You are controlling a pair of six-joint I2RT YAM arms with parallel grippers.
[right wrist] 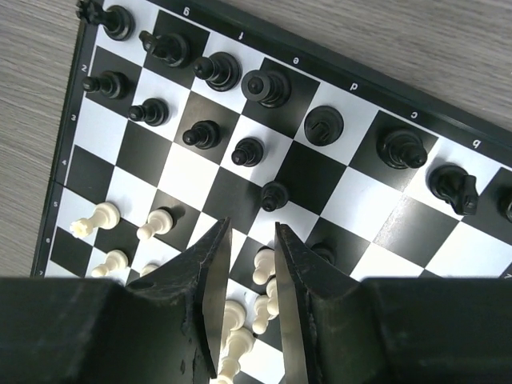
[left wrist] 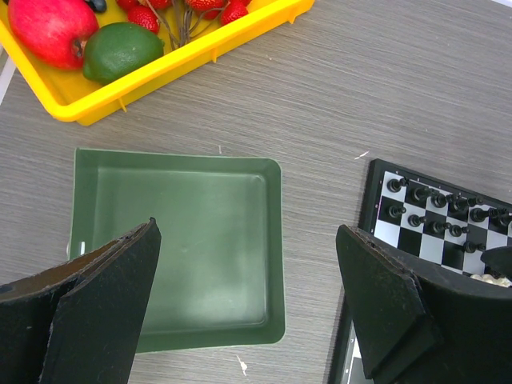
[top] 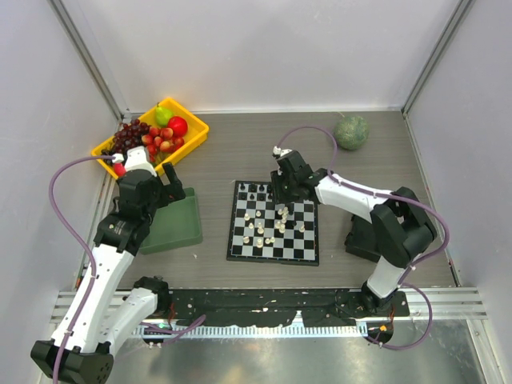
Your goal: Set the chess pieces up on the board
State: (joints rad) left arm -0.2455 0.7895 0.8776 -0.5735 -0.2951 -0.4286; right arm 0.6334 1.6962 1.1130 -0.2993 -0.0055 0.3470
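Right wrist view: black pieces (right wrist: 216, 70) nearly ranked, white pieces (right wrist: 156, 223) unsorted beneath the narrowly parted, seemingly empty right pincer (right wrist: 252, 232).

Left arm raised left of the board (right wrist: 312, 172), left gripper (left wrist: 248, 240) tilted well off vertical, jaws spread wide, empty; right arm stretched over board's far half, right gripper (right wrist: 252, 232) jaws narrowly apart.
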